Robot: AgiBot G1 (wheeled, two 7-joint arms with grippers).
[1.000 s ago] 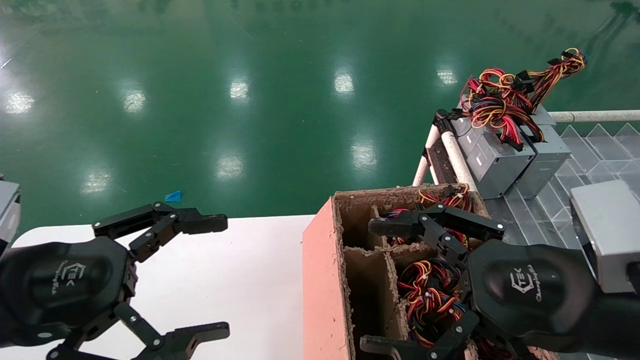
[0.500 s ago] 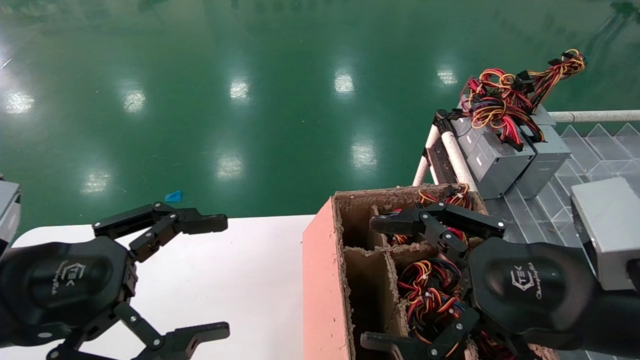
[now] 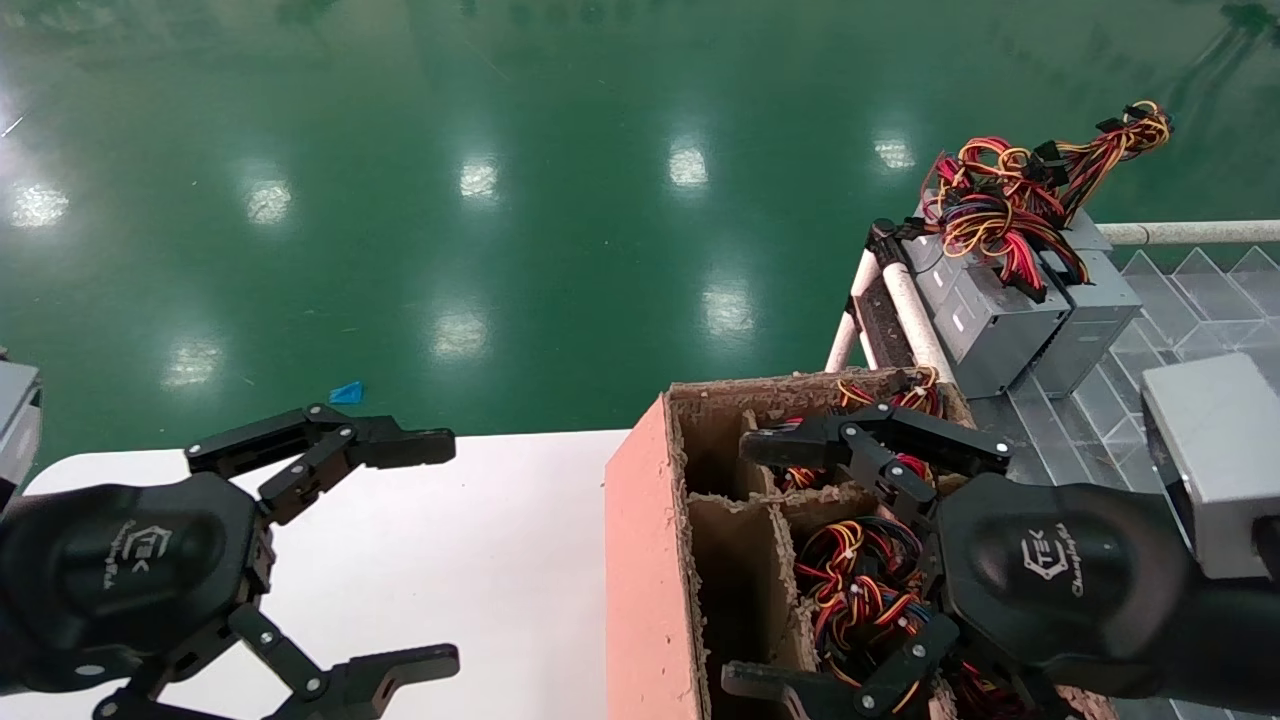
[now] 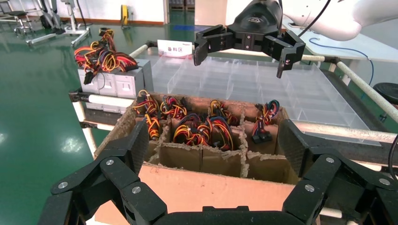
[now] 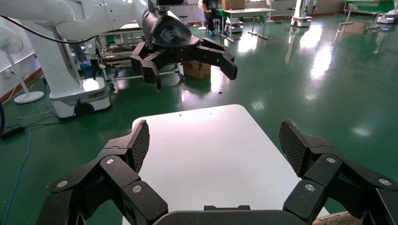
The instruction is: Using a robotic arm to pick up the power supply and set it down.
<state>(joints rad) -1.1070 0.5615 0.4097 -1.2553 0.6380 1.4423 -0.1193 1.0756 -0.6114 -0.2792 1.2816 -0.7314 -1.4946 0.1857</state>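
Two views differ: only my left wrist shows the divided carton's full wire-filled cells; my right gripper hovers above it, fingers spread.

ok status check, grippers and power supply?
Right gripper open above the divided cardboard box. Left gripper open over the white table. Nothing picked; power supplies' wires fill the box cells.

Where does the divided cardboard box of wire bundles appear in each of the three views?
Head view: cardboard box at lower centre-right, beneath the open right gripper.
Left wrist view: box in the middle, beyond the open left gripper.
Right wrist view: only a corner at the lower edge.
Shared landmark: white table.
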